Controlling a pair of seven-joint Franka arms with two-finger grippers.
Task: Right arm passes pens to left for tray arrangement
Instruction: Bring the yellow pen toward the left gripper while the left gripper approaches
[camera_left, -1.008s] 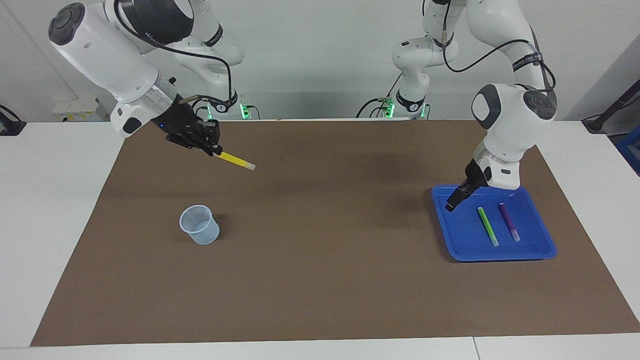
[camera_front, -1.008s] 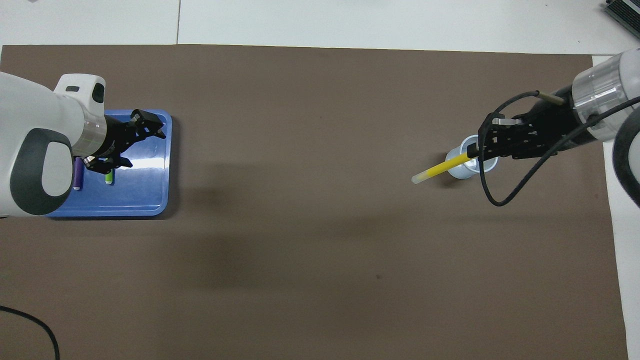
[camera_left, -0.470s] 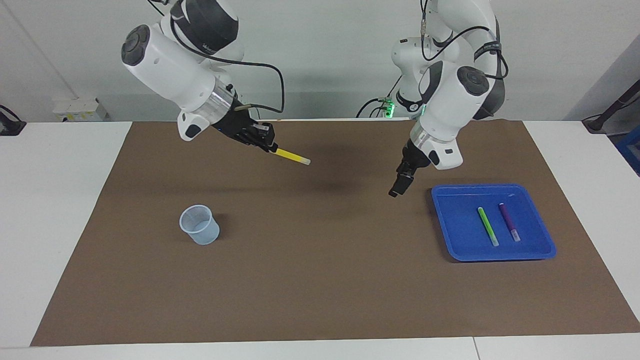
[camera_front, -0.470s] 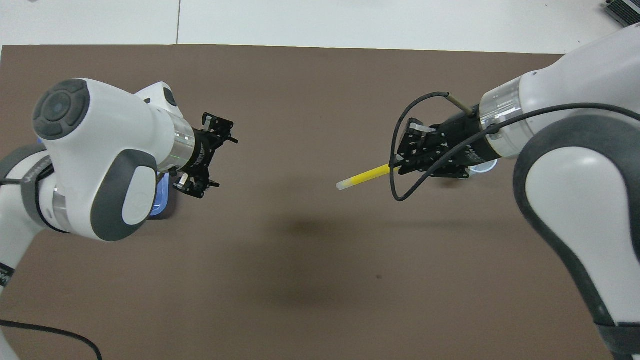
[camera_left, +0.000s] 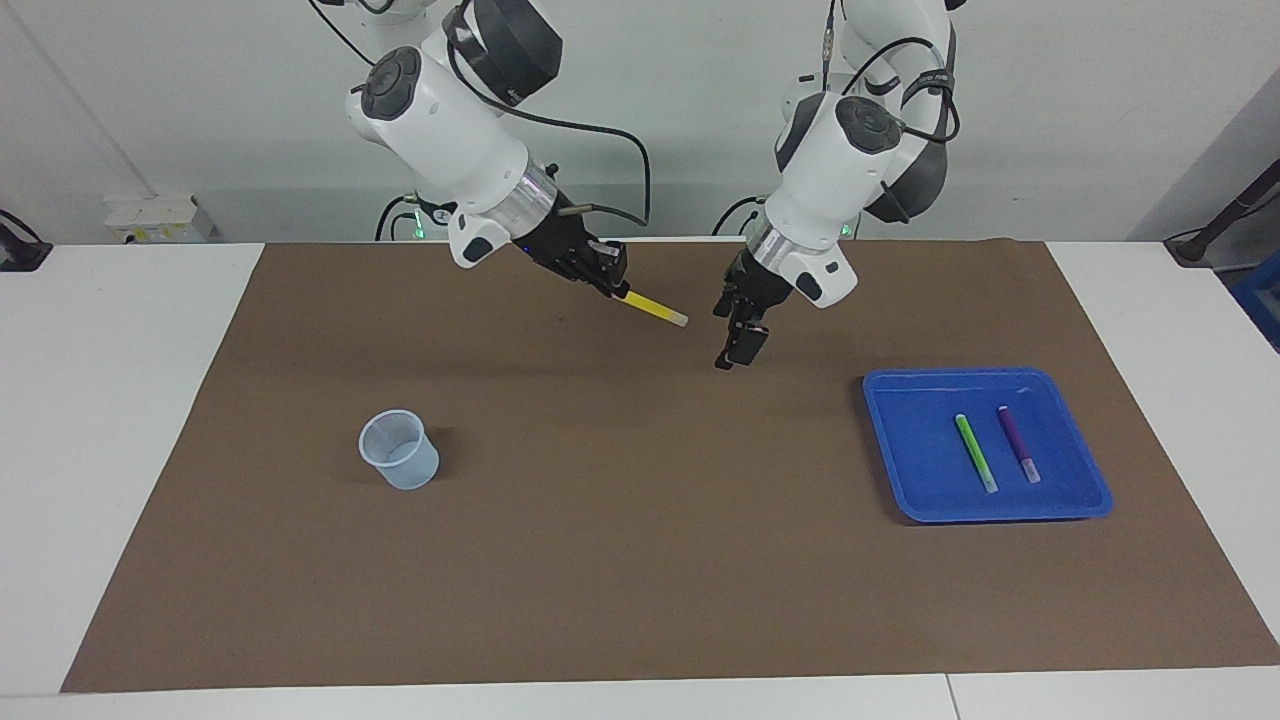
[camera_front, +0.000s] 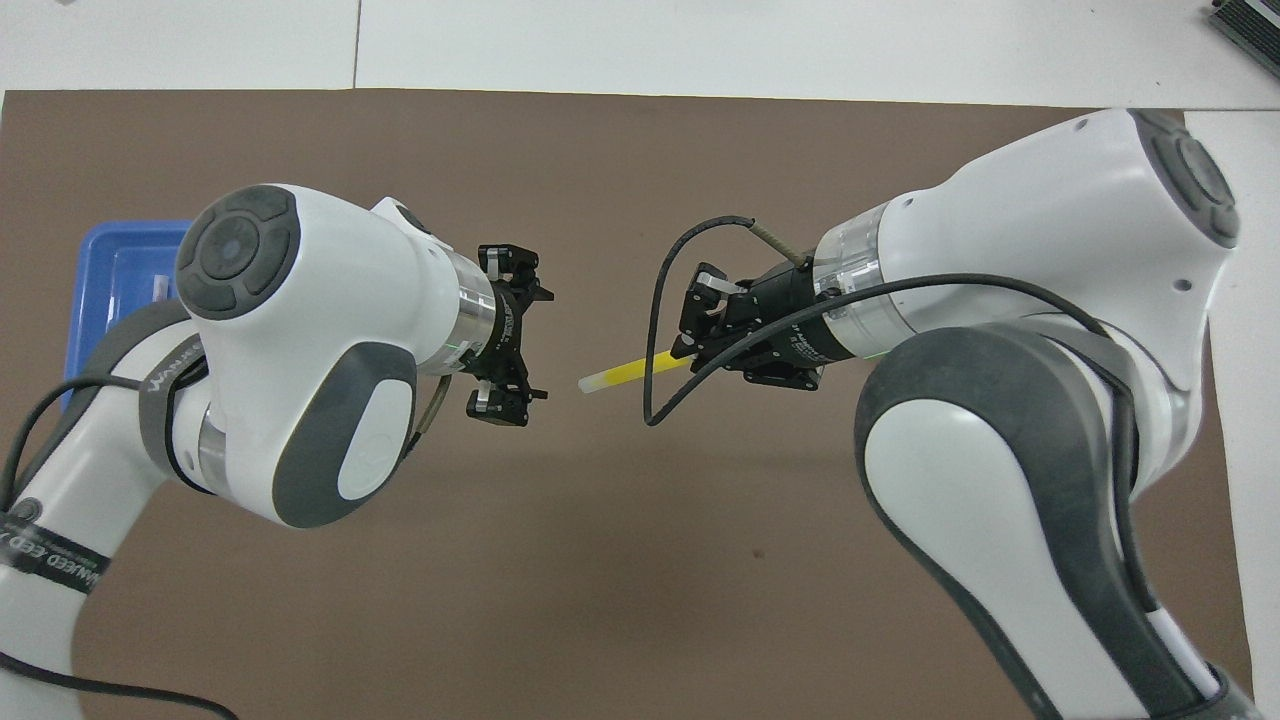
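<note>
1. Right black gripper (camera_left: 618, 287) is clamped on the slim yellow marker pen (camera_left: 657, 309), raised over the brown mat (camera_left: 640, 560).
2. Pen's pale end points along its long axis toward the left black gripper (camera_left: 738, 338), near, apart, jaws wide, empty.
3. Green and purple pens lie in the shallow blue tray (camera_left: 900, 470).

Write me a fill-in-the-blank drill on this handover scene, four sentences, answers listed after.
1. The right gripper is shut on the ______ pen.
2. The blue tray holds ______ pens, the green pen and the purple pen.
3. The left gripper, up over the brown mat, has its fingers ______.
4. The plastic cup stands toward the ______ arm's end of the table.

Missing words: yellow; two; open; right
</note>
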